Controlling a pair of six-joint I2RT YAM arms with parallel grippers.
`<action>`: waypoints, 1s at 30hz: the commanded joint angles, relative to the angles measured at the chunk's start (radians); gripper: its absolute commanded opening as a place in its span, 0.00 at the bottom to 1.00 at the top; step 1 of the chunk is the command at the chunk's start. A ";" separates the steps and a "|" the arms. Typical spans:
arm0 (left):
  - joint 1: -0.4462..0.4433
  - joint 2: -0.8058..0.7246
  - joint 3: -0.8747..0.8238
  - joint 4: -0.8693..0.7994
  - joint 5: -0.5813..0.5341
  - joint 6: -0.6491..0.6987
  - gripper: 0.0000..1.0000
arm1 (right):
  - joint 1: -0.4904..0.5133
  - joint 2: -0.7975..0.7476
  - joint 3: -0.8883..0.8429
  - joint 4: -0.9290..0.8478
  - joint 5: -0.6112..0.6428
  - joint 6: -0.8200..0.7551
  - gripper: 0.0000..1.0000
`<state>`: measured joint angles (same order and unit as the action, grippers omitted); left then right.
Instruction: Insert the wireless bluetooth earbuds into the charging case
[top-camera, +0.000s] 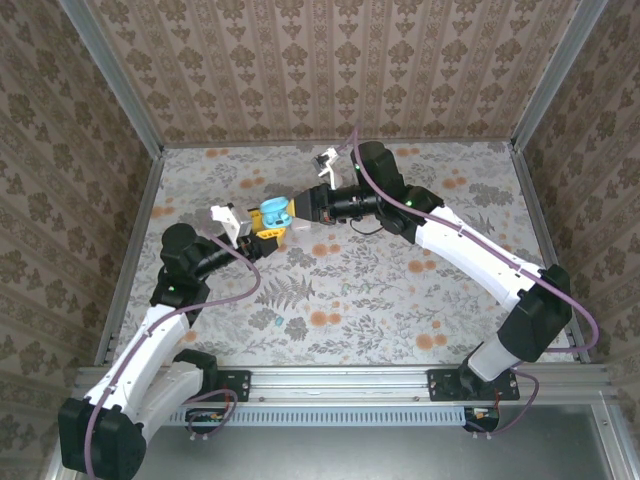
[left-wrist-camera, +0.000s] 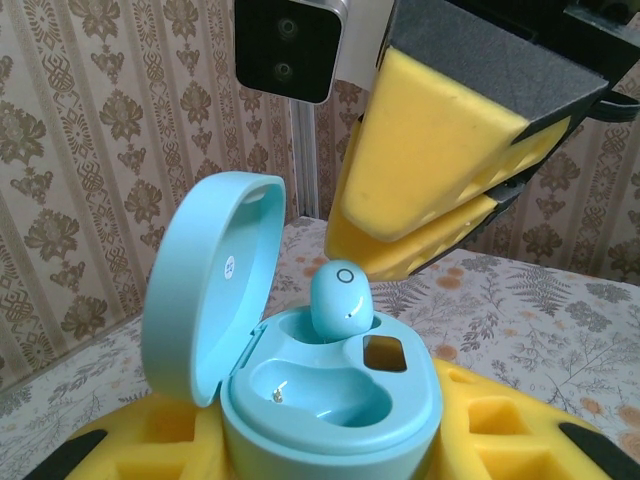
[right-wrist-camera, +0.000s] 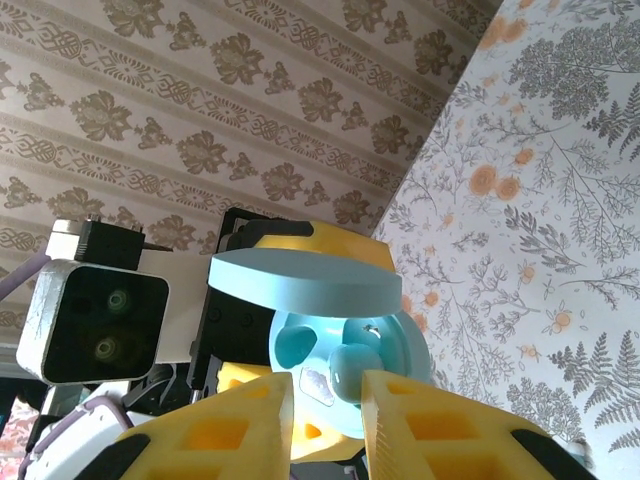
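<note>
The teal charging case is held off the table, its lid swung open to the left, with my left gripper shut on its base between yellow pads. One teal earbud stands upright in the far socket, only partly sunk in. The near socket is empty, showing a metal contact. My right gripper hangs just above the bud, fingers slightly apart, with the earbud just beyond the tips beside the right one. From above, both grippers meet at the case.
A small teal bud lies on the flowered tabletop near the front edge. Patterned walls close in the back and both sides. The right wrist camera hangs above the open lid.
</note>
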<state>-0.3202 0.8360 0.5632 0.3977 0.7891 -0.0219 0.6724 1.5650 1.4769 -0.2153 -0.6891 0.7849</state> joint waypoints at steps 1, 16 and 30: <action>-0.006 -0.012 0.032 0.025 0.012 0.005 0.36 | 0.006 0.019 0.038 0.013 -0.026 0.003 0.27; -0.008 -0.011 0.038 0.017 0.025 0.006 0.36 | 0.007 0.051 0.066 0.020 -0.024 0.005 0.26; -0.010 -0.008 0.044 0.019 0.016 0.008 0.36 | 0.009 0.046 0.065 -0.023 -0.003 -0.018 0.29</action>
<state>-0.3214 0.8360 0.5667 0.3958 0.7895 -0.0219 0.6724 1.6085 1.5124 -0.2115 -0.6910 0.7837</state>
